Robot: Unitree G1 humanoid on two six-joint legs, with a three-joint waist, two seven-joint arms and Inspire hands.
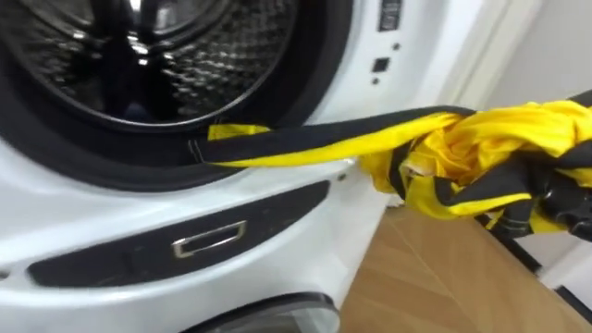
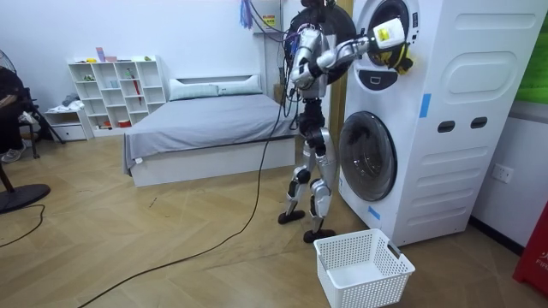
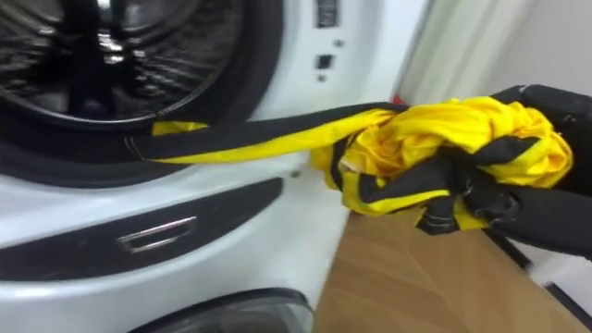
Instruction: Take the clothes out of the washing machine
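Right hand (image 3: 553, 220), fingers curled round yellow garment (image 3: 435, 148)

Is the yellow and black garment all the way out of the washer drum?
Not quite: the garment is bunched in the right hand, with one strip lying back on the drum rim.

Edges and cloth conceal a good deal.

In the eye views the upper drum (image 1: 213, 55) is cropped by the top and left edges, and its depths are dark and smeared. The yellow-and-black garment (image 3: 435, 157) bunches over the right robot hand (image 3: 555, 213) that clutches it, covering the palm, and the wrist runs off the right edge. The garment's far tip blends into the dark door seal (image 1: 314, 83). The lower door (image 1: 268, 314) is cut by the bottom edge. In the room view the grip is too small to read, and a seated person (image 2: 8, 103) is cropped at the room view's left.
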